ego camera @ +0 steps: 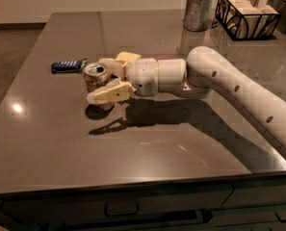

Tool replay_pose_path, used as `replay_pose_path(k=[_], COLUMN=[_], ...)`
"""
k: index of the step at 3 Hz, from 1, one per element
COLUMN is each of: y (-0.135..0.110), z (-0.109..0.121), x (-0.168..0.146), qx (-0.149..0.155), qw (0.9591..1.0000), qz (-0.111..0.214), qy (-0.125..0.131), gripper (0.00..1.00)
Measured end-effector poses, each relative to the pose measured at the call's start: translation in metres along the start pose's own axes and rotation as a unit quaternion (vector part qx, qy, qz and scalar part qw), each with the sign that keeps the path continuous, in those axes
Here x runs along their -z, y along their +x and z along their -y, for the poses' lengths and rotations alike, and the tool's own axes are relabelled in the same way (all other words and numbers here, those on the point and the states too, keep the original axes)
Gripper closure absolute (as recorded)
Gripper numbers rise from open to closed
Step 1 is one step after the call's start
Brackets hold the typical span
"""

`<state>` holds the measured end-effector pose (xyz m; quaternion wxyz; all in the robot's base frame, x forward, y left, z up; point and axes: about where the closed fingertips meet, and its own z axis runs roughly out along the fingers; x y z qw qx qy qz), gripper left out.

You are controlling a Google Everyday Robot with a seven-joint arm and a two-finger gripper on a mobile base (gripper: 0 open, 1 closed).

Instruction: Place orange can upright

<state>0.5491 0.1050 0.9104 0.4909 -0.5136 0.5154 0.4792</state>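
Observation:
The orange can (95,79) stands upright on the dark table (147,143), left of centre, with its silver top and pull tab facing up. My gripper (98,81) reaches in from the right, level with the can. One cream finger (110,92) lies along the can's front side and the other (111,63) along its back side, spread open around the can. The can's lower body is partly hidden by the front finger. Its base seems to meet its shadow on the table.
A blue-striped snack wrapper (68,66) lies just left of and behind the can. A textured metal cup (198,11) and a black wire basket of blocks (246,13) stand at the back right. The table's front edge (133,184) is near.

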Motion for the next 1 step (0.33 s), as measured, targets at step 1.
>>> replay_pose_path(k=[1], y=[0.0], z=[-0.0001], x=[-0.0001], qx=[0.0], qw=[1.0], qz=[0.0], qy=[0.0], gripper=[0.0])
